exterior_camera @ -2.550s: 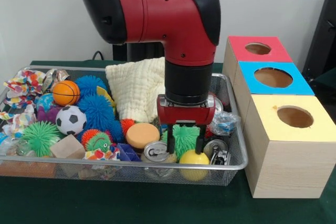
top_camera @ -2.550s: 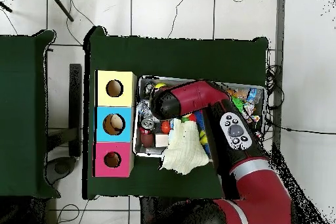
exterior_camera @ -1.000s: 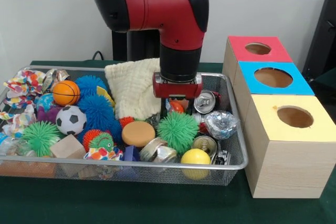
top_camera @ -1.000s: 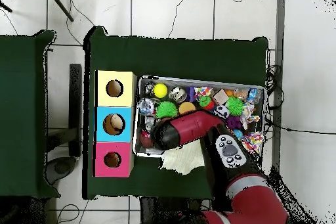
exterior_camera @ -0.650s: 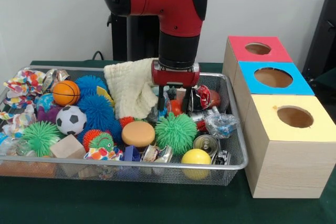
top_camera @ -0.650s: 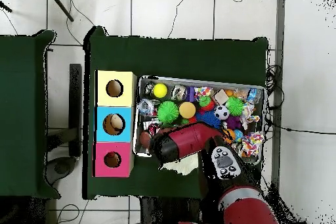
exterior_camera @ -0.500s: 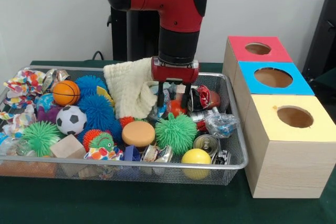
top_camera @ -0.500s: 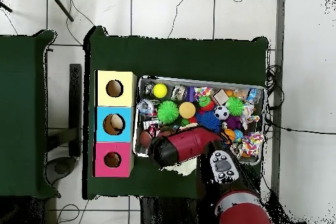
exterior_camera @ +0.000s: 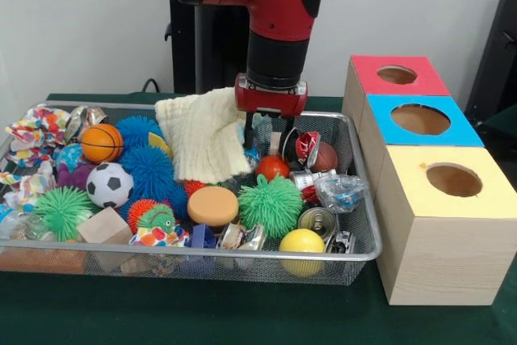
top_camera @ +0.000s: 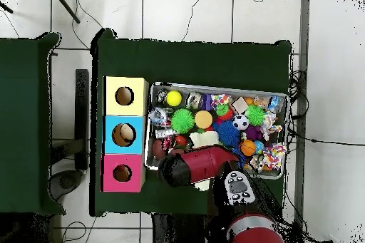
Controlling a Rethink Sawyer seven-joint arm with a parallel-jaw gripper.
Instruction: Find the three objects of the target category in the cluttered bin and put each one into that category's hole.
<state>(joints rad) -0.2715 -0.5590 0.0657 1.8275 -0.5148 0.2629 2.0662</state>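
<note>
The red-and-black gripper [exterior_camera: 268, 128], fingers apart and empty, hangs over the wire-mesh bin's [exterior_camera: 365, 232] far side, a cream waffle-knit cloth [exterior_camera: 202, 139] touching its side, a smooth red ball [exterior_camera: 273, 167] and crushed shiny cans [exterior_camera: 305, 148] just below.

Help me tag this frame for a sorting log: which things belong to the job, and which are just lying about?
Job:
claw
wire bin and its clutter, e.g. green spiky ball, can
red box, blue box, yellow box, each with a hole

Lying about:
second green table
black object beside the boxes
</note>
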